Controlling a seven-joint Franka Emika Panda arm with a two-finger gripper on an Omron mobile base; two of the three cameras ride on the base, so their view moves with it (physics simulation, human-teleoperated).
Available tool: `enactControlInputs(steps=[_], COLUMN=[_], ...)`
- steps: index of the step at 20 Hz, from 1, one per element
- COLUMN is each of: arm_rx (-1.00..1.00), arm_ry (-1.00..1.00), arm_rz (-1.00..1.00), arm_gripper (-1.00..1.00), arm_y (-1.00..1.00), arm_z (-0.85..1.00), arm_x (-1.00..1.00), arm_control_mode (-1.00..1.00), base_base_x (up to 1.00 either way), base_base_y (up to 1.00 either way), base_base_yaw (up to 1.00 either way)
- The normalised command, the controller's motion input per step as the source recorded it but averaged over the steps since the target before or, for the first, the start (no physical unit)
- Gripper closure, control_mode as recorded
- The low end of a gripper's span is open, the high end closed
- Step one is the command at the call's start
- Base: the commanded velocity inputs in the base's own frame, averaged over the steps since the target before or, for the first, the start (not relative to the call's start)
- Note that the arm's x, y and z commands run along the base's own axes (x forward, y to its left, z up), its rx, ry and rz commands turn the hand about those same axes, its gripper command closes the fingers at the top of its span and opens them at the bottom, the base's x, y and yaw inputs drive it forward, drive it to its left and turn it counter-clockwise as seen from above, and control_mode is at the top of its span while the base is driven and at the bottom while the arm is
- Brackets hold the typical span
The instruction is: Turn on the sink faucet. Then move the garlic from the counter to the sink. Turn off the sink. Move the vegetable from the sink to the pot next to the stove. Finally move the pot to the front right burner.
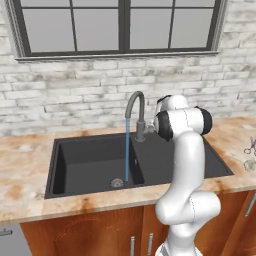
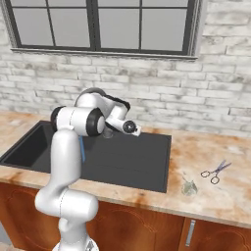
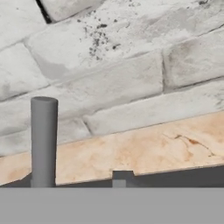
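The dark grey faucet (image 1: pixel 136 112) arches over the black sink (image 1: pixel 85 160). A blue stream of water (image 1: pixel 127 150) falls from its spout towards the drain (image 1: pixel 117 183). My gripper (image 1: pixel 150 126) is at the right of the faucet's base, mostly hidden behind my own arm, so its jaws cannot be read. In the hand view the faucet's handle lever (image 3: pixel 43 140) stands at the left, with a small grey stub (image 3: pixel 122 177) low in the middle. The garlic (image 2: pixel 188 187), a small pale bulb with a pointed tip, lies on the counter (image 2: pixel 206 162) right of the drainboard.
Scissors (image 2: pixel 215 172) lie on the counter just beyond the garlic. The flat black drainboard (image 2: pixel 137 157) stretches right of the basin. A white brick wall (image 1: pixel 75 90) and a window (image 1: pixel 120 25) stand behind the sink. Wooden cabinets (image 1: pixel 90 232) sit below.
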Motion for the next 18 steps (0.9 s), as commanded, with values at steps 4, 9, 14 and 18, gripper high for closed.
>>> enactControlInputs(steps=[4, 9, 14, 18], arm_rx=[0.11, 0.06, 0.01, 0.0], arm_ry=[0.04, 0.0, -0.01, 0.0], arm_rz=[-0.05, -0.03, -0.02, -0.03], arm_gripper=[1.0, -1.0, -1.0, -1.0], arm_y=[-0.83, -0.32, -0.12, -0.22], arm_z=[-0.35, 0.0, 0.36, 0.44], arm_x=[0.0, -0.1, -0.24, -0.31], arm_control_mode=[-1.0, -1.0, -1.0, -1.0], base_base_x=[0.0, 0.0, 0.0, 0.0], base_base_y=[0.0, 0.0, 0.0, 0.0], base_base_yaw=[0.0, 0.0, 0.0, 0.0])
